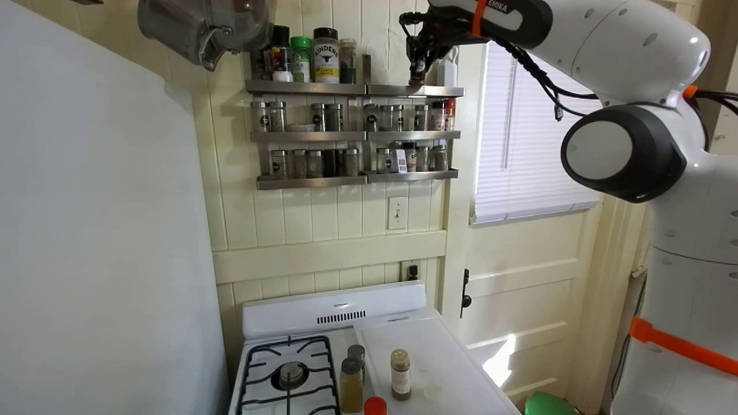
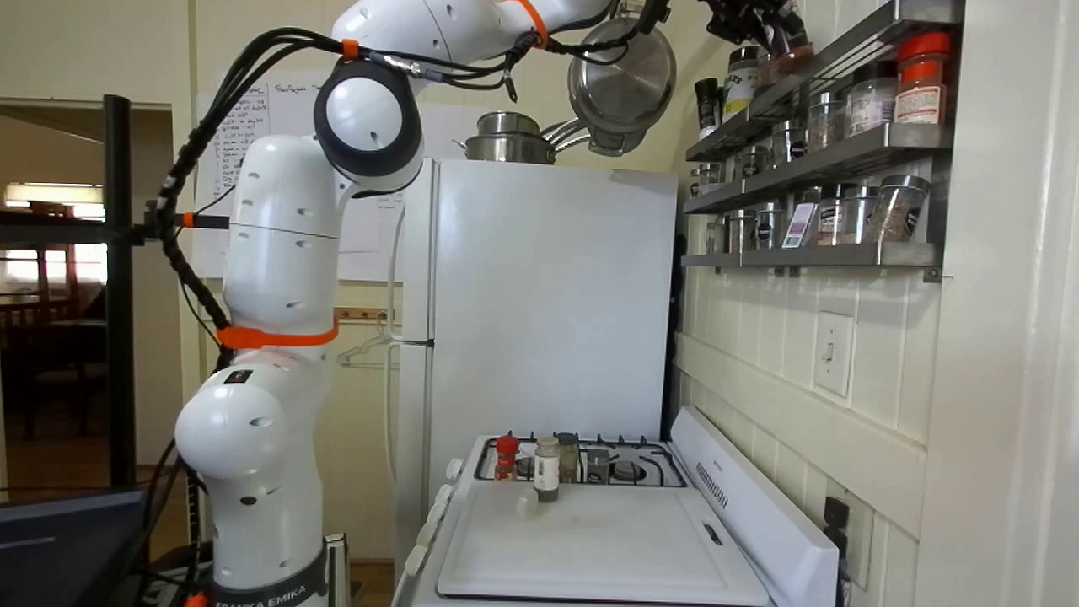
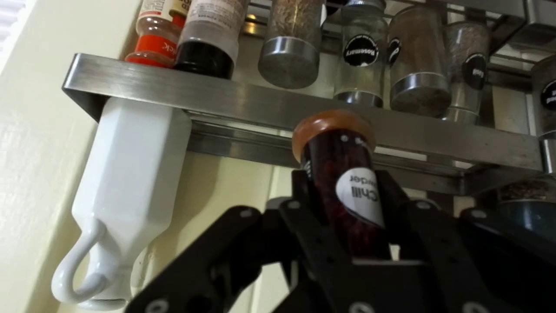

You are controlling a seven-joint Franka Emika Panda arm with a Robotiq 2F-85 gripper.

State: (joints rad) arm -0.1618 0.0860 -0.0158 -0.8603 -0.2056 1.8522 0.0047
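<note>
At the top shelf (image 1: 441, 91), the hand (image 3: 341, 187) holds a chili jar (image 3: 347, 165)

Across an exterior view from left to right, a white refrigerator (image 1: 98, 202) comes first, with a metal pan (image 1: 184, 29) near it at the upper edge, partly cut off. Next, the left half of the top shelf carries a green-capped bottle (image 1: 301, 60) and, just beside it, a black-capped bottle (image 1: 327, 60) with a yellow-and-white label. Small glass jars (image 1: 278, 118) line the two lower shelves (image 1: 308, 136).

Well below, a stove burner (image 1: 291, 374) lies leftmost; to its right stand a bottle of yellow seasoning (image 1: 351, 387), a red-capped bottle (image 1: 375, 406) and a tan-capped shaker (image 1: 400, 376), the last upright on the white worktop (image 1: 438, 351).

Back at shelf height, the hand is closed around the chili jar, gripping it from both sides; its white label (image 3: 360, 193) shows the word "Chili" upside down in the wrist view. The jar's orange-brown base points down at the shelf's front rail (image 3: 239, 99); whether it touches cannot be told. Just to its right, a white bottle (image 1: 448, 72) with a looped handle stands on the same shelf. Farther right, a window blind (image 1: 536, 138) covers the upper part of a door (image 1: 530, 248), and the white arm (image 1: 692, 202) rises at the far edge, bending over toward the shelf.
</note>
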